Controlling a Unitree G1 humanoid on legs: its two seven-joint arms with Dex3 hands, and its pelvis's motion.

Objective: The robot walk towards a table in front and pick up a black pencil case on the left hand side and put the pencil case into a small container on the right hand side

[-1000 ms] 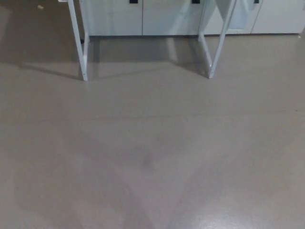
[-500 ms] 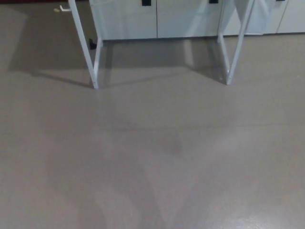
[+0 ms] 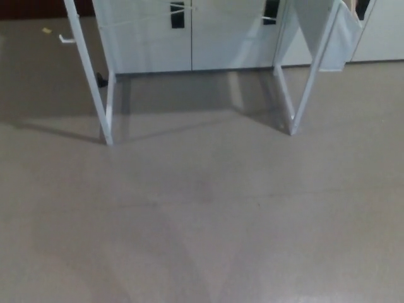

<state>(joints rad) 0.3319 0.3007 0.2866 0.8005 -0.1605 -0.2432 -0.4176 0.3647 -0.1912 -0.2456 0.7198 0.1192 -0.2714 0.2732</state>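
Note:
Only the lower part of a white table shows in the head view: its left legs (image 3: 95,82) and right legs (image 3: 303,82) stand on the grey floor (image 3: 202,221) ahead. The tabletop is out of frame above. No pencil case and no container are visible. Neither of my hands shows.
White cabinets (image 3: 189,38) with dark handles (image 3: 177,16) line the wall behind the table. A white cloth or sheet (image 3: 344,38) hangs at the table's right side. Small bits lie on the floor at the far left (image 3: 66,39).
The whole picture has shifted: the table legs and cabinets sit lower and look larger than before, so the camera has moved closer. More of the cabinets shows.

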